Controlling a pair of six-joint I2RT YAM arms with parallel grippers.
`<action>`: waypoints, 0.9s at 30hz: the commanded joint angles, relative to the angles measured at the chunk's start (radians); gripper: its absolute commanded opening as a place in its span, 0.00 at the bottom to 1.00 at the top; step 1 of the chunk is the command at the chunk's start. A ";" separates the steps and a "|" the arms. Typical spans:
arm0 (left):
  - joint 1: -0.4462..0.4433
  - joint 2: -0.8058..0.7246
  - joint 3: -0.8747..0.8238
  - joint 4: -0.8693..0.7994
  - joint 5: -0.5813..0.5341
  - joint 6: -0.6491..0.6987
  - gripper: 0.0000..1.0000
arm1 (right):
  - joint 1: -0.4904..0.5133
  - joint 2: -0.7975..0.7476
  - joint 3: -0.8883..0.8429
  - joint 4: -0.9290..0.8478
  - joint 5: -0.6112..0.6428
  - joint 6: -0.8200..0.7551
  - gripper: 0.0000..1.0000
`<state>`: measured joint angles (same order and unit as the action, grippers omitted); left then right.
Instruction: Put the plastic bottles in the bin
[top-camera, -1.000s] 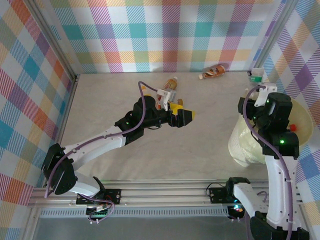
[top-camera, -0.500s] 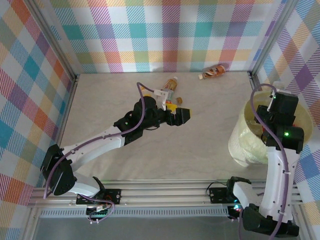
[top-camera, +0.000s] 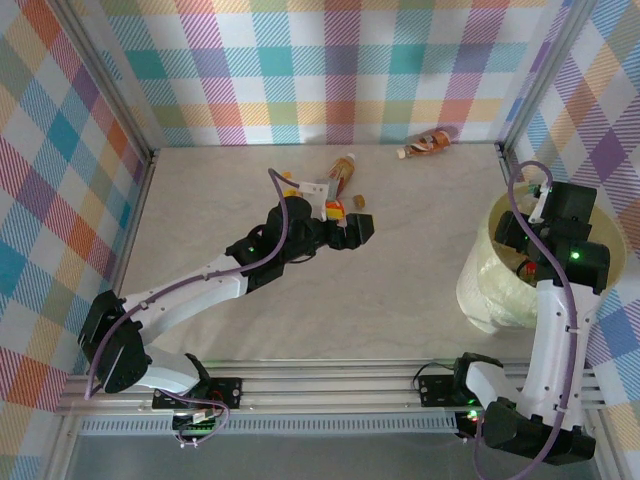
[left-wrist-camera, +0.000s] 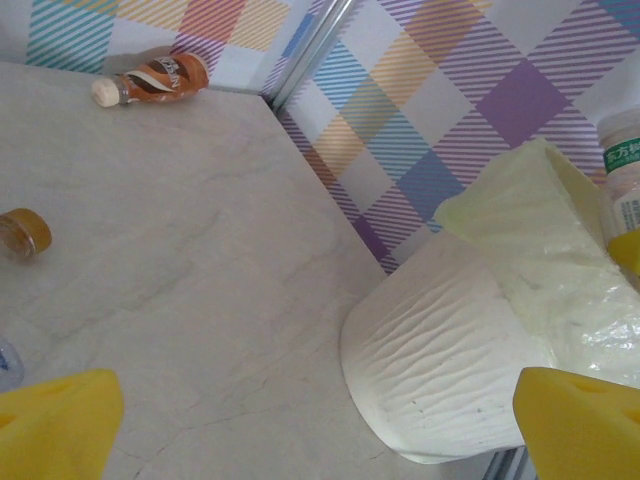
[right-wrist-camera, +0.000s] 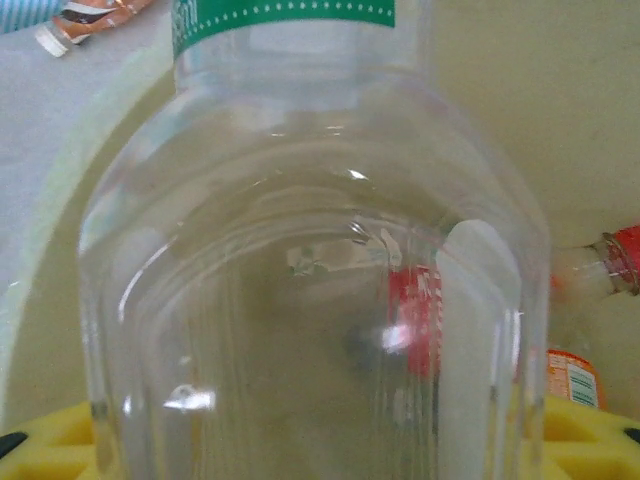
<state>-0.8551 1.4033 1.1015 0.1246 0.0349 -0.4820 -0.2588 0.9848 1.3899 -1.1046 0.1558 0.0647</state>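
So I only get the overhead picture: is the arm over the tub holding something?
Observer: A clear bottle with a green label sits between the yellow fingers of the right gripper; whether they clamp it, I can't tell.
Operator: Anything in the tub already?
Observer: Yes, a red-capped bottle lies inside the tub.
Operator: And the other arm?
Observer: The left gripper is open, nothing between its fingers.
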 joint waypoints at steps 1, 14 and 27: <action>0.007 -0.031 -0.015 -0.011 -0.022 -0.010 1.00 | -0.007 -0.019 0.035 0.008 -0.057 0.017 0.72; 0.021 -0.027 -0.031 -0.045 -0.079 -0.031 1.00 | -0.007 -0.072 0.000 0.120 -0.191 0.038 0.95; 0.100 -0.004 -0.067 -0.145 -0.213 -0.243 1.00 | -0.005 -0.109 -0.097 0.304 -0.626 0.068 1.00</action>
<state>-0.7750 1.4033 1.0466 0.0154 -0.1337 -0.6456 -0.2615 0.8894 1.3144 -0.8852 -0.3222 0.1062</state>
